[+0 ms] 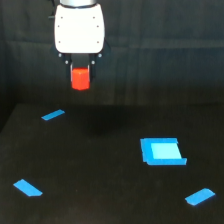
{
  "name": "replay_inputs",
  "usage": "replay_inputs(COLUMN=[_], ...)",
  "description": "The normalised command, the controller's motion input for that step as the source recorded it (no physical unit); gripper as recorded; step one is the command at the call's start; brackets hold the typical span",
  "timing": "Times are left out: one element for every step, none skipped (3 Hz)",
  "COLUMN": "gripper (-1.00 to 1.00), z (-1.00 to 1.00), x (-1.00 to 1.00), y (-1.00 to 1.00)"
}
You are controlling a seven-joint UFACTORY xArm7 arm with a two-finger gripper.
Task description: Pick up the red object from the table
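Above the wide matte black tabletop with its flat blue patches, the white arm's dark tool grips the small red-orange faceted block, well clear. Lift looks done; next, simply hold steady.

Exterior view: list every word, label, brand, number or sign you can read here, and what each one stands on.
None can be read.
The white tool body is plain; it has small dark dots down both side edges, too small to tell.
The red object in the tool carries no marks.
The blue patches on the black table are plain.
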Motion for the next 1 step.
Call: replay_inputs(gripper=[-0.86], z=[0.05], x=[-0.03], y=[-0.02])
